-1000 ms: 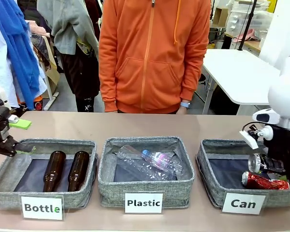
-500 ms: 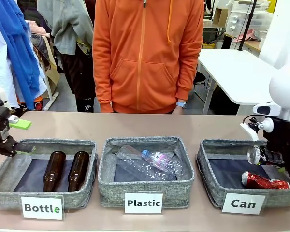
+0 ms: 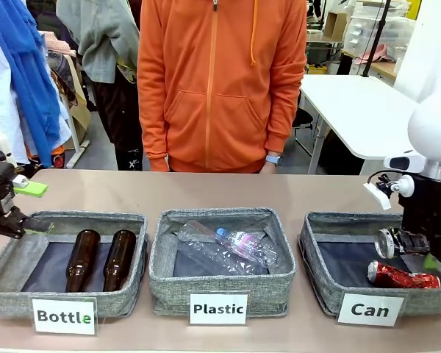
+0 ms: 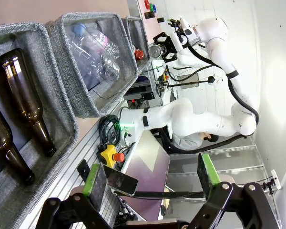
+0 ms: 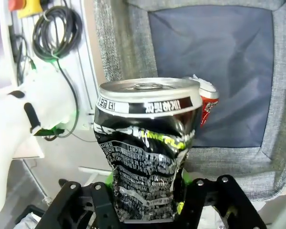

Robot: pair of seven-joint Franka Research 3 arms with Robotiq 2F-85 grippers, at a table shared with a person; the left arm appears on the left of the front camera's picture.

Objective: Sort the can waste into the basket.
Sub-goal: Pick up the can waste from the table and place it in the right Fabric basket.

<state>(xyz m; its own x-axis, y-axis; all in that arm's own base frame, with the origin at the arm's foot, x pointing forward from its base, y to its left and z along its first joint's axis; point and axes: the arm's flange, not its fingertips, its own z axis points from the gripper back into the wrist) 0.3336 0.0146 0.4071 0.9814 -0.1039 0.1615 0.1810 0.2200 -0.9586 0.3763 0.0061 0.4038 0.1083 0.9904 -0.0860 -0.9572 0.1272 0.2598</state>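
1. R gripper over Can bin, at 3 o'clock end of table; my fingers pinch the black can by its crushed lower half, top rim up in wrist view.
2. Black can hangs above bin floor, not touching it.
3. Red can lies on its side in the bin, at 6 o'clock of the held one.
4. L gripper spread wide, holding nothing, by Bottle bin at 9 o'clock.
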